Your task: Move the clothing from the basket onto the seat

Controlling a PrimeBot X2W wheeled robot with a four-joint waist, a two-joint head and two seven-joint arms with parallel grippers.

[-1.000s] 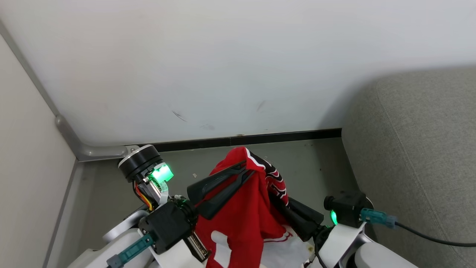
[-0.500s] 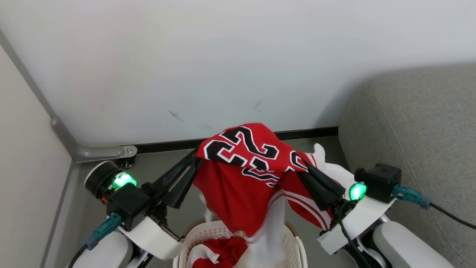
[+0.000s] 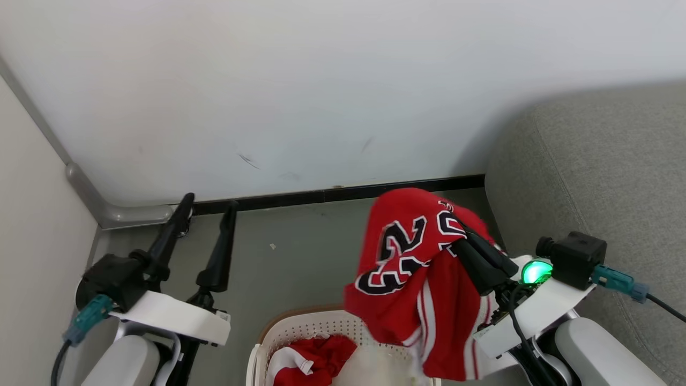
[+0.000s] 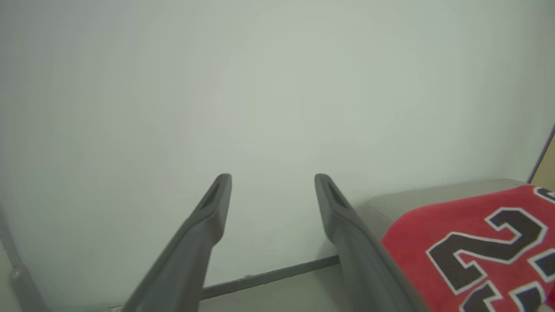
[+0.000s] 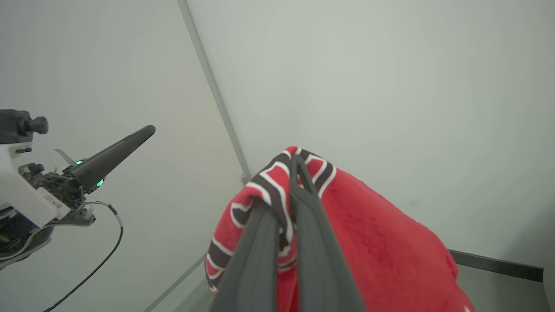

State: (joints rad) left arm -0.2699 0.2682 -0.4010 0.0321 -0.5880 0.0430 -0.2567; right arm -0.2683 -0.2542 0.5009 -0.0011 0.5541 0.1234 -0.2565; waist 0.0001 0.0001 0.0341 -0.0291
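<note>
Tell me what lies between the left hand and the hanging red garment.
Head view: bare grey floor between the left hand and the red garment.

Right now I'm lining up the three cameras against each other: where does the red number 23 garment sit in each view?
Head view: the red garment, right of centre, hangs from the right gripper over the basket.
Left wrist view: lower right corner.
Right wrist view: bottom centre, clamped in that gripper.
Shared landmark: the black baseboard.
</note>
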